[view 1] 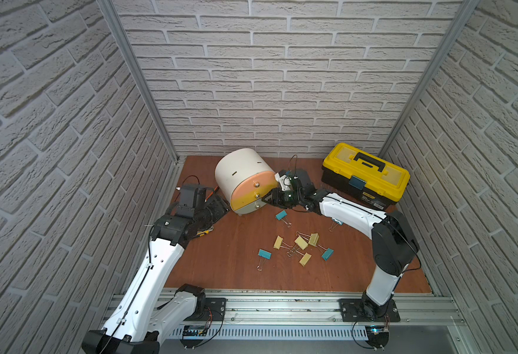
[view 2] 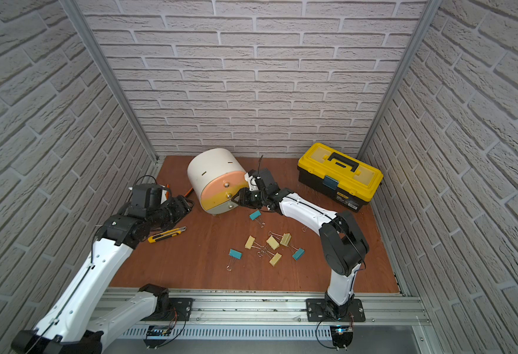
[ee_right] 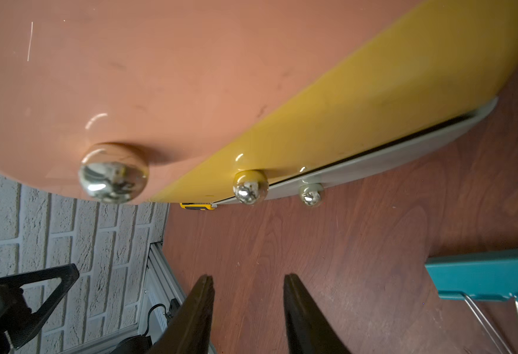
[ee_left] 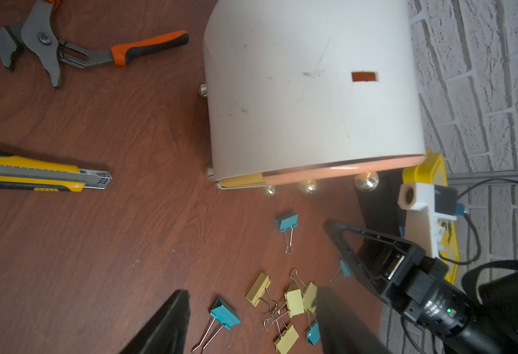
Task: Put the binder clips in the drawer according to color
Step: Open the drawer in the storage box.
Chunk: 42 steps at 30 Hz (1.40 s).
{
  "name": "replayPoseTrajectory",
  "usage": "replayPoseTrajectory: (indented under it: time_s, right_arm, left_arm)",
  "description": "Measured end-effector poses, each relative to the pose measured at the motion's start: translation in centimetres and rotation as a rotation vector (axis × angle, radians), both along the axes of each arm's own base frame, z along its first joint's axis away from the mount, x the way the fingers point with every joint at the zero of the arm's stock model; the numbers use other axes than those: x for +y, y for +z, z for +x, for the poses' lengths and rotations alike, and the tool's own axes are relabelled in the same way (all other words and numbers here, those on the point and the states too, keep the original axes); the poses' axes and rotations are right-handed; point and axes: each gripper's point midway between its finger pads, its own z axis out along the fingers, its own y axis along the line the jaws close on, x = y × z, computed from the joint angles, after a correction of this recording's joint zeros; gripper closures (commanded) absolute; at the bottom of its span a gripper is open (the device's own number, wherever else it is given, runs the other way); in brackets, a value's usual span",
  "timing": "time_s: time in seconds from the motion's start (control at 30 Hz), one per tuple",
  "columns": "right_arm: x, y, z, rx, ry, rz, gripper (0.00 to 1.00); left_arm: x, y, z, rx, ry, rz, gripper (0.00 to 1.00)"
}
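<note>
Binder clips (view 1: 301, 242), small folded-metal ones in teal and pale yellow w/ silver wire loops, are found loose on the brown wood-grain table (view 1: 220, 263), nearest the base, abt 5 o'clock from table centre; none is seen stowed. Four yellow are bunched w/ handles tangled, so singling one out is judged fiddly. Teal ones are scattered round them, one partly hidden under the right arm.

At 9 o'clock a yellow-and-black utility knife (view 2: 167, 234) is laid flat, irrelevant to the job. The left gripper (ee_left: 253, 292) is held w/ fingers wide apart and empty, near the cabinet's 8 o'clock side but apparently not touching. It is prob. placed there so the shell can be braced.

At 12 o'clock the white drum-shaped drawer cabinet (view 1: 242, 168), w/ peach, yellow and grey-green fronts, is turned to face 5 o'clock. The right gripper (ee_right: 248, 277) is held just short of the yellow front's small silver knob (ee_right: 250, 187), jaws apart w/ nothing btwn. It is judged to be lined up so the knob can be pinched and that drawer drawn out before yellow clips are lifted.

Farthest, at 2 o'clock, a yellow-and-black plastic toolbox (view 1: 365, 177) is shut and not needed.
</note>
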Motion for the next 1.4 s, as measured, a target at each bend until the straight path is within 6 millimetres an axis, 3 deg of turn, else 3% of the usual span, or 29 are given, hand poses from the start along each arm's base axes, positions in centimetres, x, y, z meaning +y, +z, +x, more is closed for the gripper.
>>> replayPoseTrajectory:
  time_s: [0.13, 0.4, 0.67, 1.4]
  right_arm:
    - [0.1, -0.5, 0.2, 0.016, -0.037, 0.045, 0.57]
    - [1.2, 0.4, 2.0, 0.003, -0.096, 0.166, 0.53]
    - [1.8, -0.5, 2.9, 0.026, -0.124, 0.206, 0.51]
    - [2.5, -2.0, 4.5, 0.044, -0.196, 0.257, 0.58]
  left_arm:
    - [0.1, -0.1, -0.5, -0.006, 0.004, -0.005, 0.30]
    - [0.5, 0.5, -1.6, -0.025, 0.014, -0.014, 0.30]
    - [0.8, 0.3, -2.3, -0.013, 0.020, -0.011, 0.30]
    - [0.9, -0.2, -2.7, 0.011, 0.020, -0.004, 0.30]
